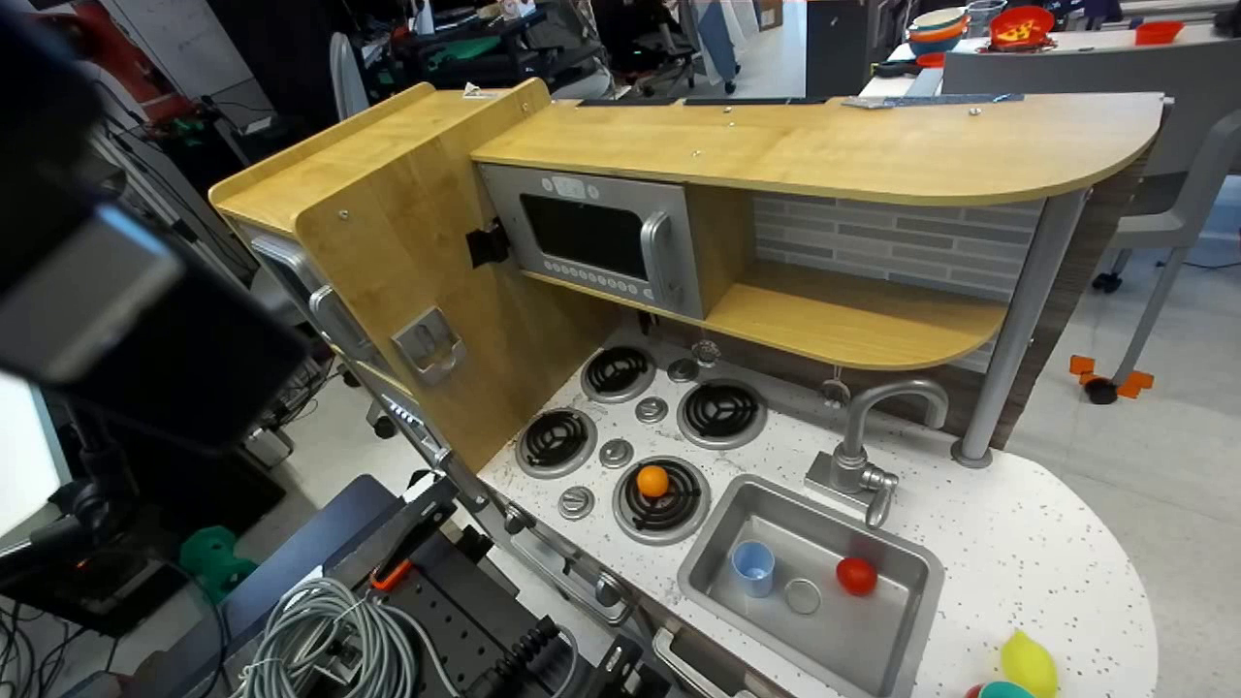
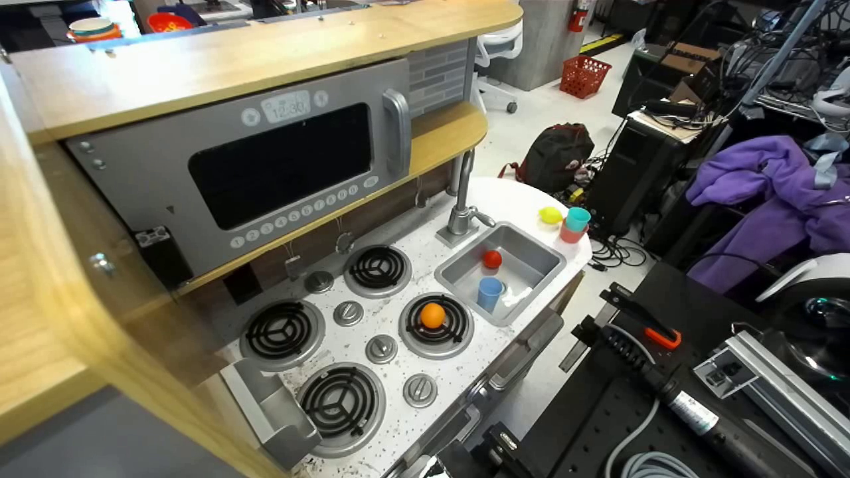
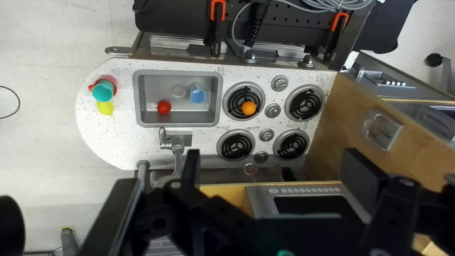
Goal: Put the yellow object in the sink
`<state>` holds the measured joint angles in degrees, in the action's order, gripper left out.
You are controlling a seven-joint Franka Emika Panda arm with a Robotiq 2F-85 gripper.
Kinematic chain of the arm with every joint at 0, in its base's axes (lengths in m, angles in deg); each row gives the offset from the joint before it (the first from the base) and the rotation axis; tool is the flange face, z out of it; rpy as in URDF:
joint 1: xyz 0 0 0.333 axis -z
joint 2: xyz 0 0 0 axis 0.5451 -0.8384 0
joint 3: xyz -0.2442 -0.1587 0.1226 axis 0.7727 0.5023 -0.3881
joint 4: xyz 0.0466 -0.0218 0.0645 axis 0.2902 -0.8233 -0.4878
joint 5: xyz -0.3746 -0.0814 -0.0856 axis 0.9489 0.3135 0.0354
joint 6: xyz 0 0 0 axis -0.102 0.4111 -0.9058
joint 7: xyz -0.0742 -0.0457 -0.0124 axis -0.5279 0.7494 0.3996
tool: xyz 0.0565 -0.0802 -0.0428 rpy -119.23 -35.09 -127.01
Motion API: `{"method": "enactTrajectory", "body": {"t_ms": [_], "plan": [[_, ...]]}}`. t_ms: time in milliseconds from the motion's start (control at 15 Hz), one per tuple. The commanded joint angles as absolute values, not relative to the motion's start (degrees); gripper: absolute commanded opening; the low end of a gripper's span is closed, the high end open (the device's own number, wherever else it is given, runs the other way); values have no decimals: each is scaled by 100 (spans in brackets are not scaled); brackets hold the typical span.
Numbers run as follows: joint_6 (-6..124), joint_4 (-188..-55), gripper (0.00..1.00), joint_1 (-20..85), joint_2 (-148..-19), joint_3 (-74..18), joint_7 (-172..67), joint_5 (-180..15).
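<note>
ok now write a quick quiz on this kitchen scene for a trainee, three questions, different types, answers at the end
1. Open question: what colour is the round object that shares the sink with the blue cup?

2. True or false: in the wrist view, the claw is open.

3. Multiple choice: where does the yellow object lie?
A. On a burner
B. On the countertop, beside the teal cup
C. In the sink

Key: 1. Red. 2. True. 3. B.
</note>
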<state>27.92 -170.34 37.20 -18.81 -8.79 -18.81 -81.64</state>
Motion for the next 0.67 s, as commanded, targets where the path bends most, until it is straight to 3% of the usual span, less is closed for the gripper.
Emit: {"method": "enactTrajectory", "body": {"t_ms": [0,600], "plan": [[2781,-17021,100,3766,-1901,-913,-1852,-8199],[2921,-17072,100,3736,-2064,-962,-1973,-8232]]}}
